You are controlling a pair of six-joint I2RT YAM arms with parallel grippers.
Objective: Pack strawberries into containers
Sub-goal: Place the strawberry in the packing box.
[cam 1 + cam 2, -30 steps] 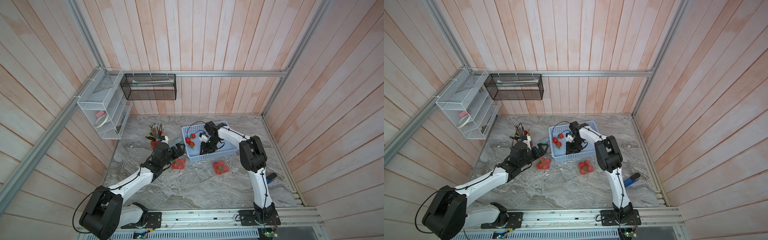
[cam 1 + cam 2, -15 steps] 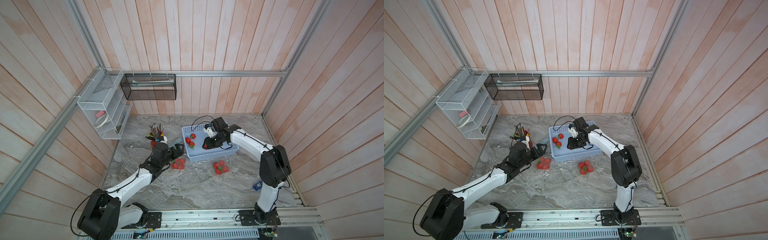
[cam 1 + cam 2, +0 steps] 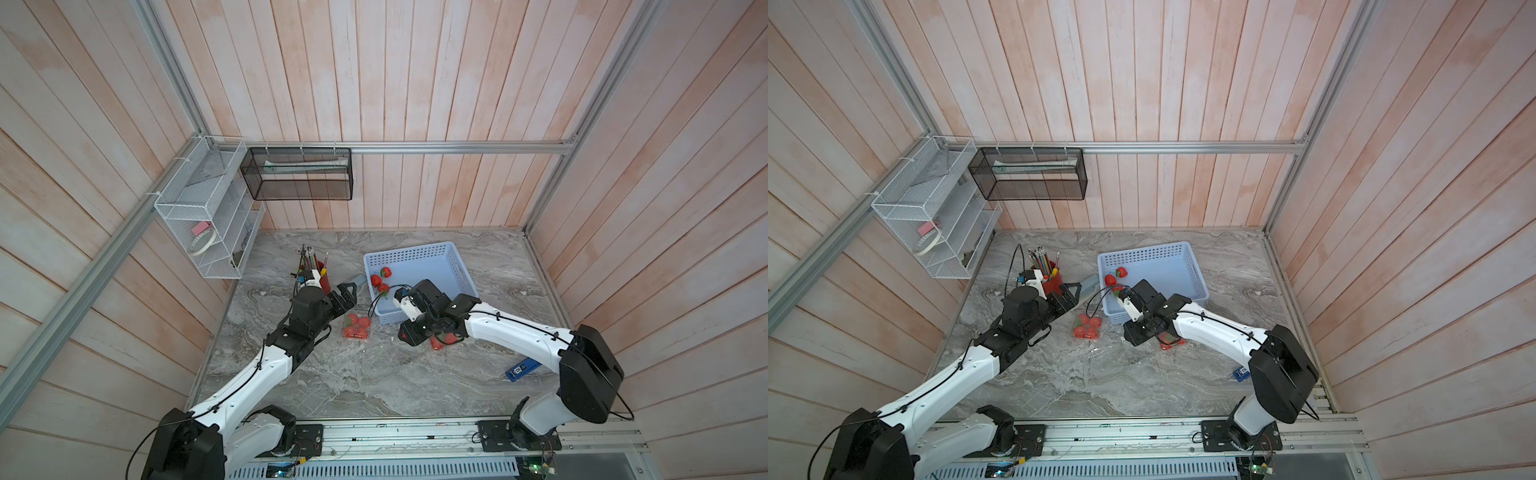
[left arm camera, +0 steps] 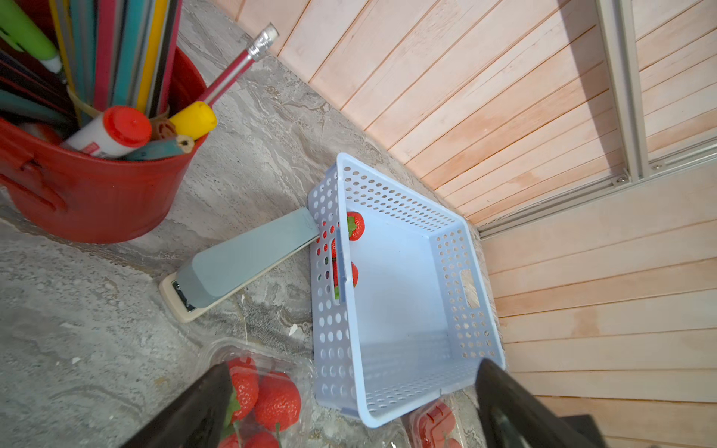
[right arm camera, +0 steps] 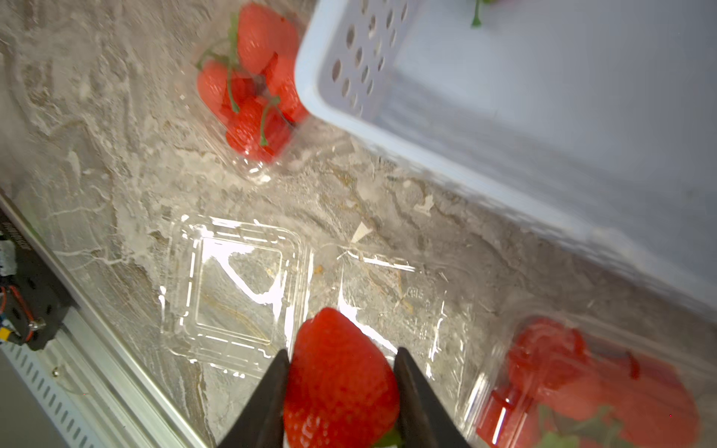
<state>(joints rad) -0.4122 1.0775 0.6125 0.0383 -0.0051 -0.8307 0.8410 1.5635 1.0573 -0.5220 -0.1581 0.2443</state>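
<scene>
One strawberry [image 5: 341,380] is pinched in the right jaws above an empty clear container [image 5: 392,306] at the blue basket's [image 3: 415,254] six o'clock, left jaws gaping idle; released off-centre, it may bounce out.

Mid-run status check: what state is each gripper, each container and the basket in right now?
left gripper, open, empty.
right gripper, shut on a strawberry.
empty container, open flat, both halves bare.
container by the basket corner, packed with berries; lid unclear.
container under the right arm, berries inside; lid unclear.
blue basket, three strawberries in one corner.
</scene>
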